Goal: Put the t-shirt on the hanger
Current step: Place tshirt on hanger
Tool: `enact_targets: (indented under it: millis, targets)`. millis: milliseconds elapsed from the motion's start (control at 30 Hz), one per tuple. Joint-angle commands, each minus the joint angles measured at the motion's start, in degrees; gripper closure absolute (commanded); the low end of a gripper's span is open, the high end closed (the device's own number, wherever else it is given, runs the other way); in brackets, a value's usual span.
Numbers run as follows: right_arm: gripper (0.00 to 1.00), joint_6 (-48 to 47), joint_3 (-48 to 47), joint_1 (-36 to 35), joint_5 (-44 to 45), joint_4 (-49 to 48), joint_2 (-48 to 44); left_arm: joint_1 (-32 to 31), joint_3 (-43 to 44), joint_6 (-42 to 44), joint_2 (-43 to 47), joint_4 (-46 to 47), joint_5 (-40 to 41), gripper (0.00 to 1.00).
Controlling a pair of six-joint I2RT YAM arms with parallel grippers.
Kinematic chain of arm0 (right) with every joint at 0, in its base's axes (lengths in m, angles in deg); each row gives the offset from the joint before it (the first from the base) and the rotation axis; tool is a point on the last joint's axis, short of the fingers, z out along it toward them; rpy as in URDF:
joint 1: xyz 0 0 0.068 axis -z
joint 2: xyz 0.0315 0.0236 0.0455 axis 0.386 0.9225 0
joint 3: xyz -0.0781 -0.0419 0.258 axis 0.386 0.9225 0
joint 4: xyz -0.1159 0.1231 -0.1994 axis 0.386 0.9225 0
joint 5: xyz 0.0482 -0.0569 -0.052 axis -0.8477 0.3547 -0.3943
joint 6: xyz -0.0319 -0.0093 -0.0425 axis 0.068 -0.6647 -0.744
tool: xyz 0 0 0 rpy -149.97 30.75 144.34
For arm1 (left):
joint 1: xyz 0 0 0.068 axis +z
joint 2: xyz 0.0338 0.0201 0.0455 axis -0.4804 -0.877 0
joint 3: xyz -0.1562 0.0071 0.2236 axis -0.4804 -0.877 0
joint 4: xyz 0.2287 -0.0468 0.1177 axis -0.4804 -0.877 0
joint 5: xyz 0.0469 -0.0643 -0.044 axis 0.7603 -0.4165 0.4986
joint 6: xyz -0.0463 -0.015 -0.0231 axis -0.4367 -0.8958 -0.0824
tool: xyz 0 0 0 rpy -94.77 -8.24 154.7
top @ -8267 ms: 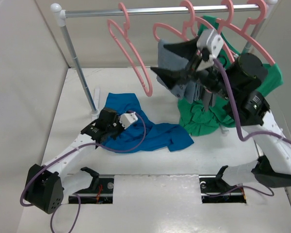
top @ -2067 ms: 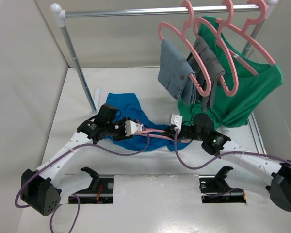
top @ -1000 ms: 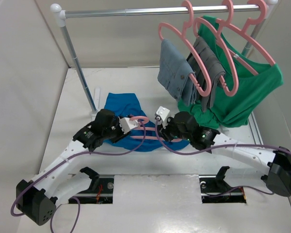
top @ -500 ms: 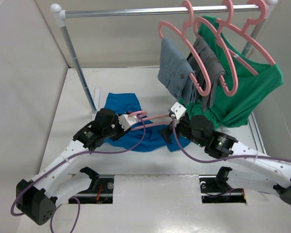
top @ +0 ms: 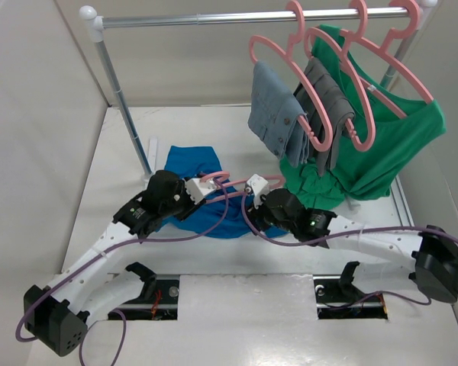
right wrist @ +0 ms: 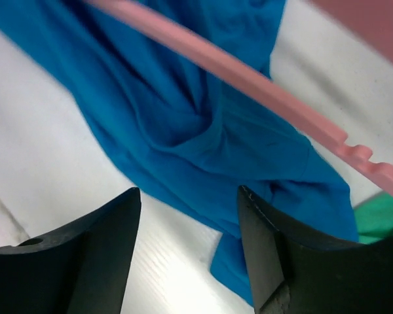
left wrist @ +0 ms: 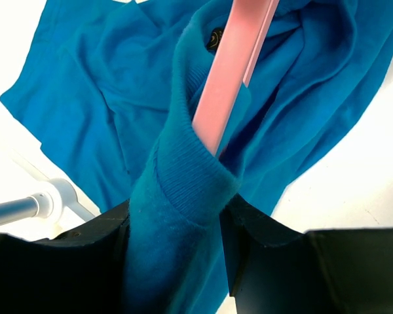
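My left hand (left wrist: 177, 216) is clamped on the ribbed collar of the t-shirt (left wrist: 98, 98), and one arm of the hanger (left wrist: 232, 59) passes into that collar. My right hand (right wrist: 188, 196) hangs above the shirt with its fingers apart, the hanger crossing beyond them. The shirt lies on the white desk (top: 122, 137), left of centre, between the near and far edges. Along the far edge stands a clothes rail (top: 252, 17) carrying grey garments (top: 278, 114) and a green shirt (top: 401, 137). Pale walls (top: 30, 114) enclose the desk.
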Motion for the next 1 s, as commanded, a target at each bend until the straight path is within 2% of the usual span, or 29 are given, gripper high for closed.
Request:
enact_targets:
  millis: [0, 133, 367, 600, 700, 833, 933, 967]
  targets:
    - [0.34, 9.94, -2.86, -0.3, 6.54, -6.53, 1.23, -0.05, 2.36, -0.64, 0.49, 2.41, -1.63, 1.0]
    - [0.32, 15.57, 0.74, -0.3, 9.71, -14.35, 2.98, -0.05, 2.98, -0.64, -0.12, 1.89, -4.01, 1.0]
    - [0.44, 20.14, -1.62, 0.32, 11.57, -16.38, 12.74, -0.05, 2.98, -0.64, -1.18, 1.89, -5.77, 1.0]
    - [0.52, 22.36, -0.4, 0.94, 13.41, -18.75, 16.43, -0.05, 3.59, -1.69, -1.18, 2.41, -6.3, 1.0]
    - [0.6, 20.78, -0.4, 1.46, 11.57, -24.11, 19.86, -0.05, 2.98, -2.83, -0.57, 2.41, -7.0, 1.0]
    - [0.76, 20.15, -2.25, 2.6, 7.62, -25.26, 24.43, -0.05, 2.98, -3.36, -0.04, 2.41, -7.0, 1.0]
    - [0.76, 21.47, -1.29, 3.22, 7.08, -25.87, 25.58, -0.05, 2.98, -3.36, -0.04, 2.41, -7.0, 1.0]
    - [0.95, 21.47, -0.76, 3.74, 7.08, -25.88, 25.58, -0.05, 2.98, -3.89, -0.04, 2.41, -7.0, 1.0]
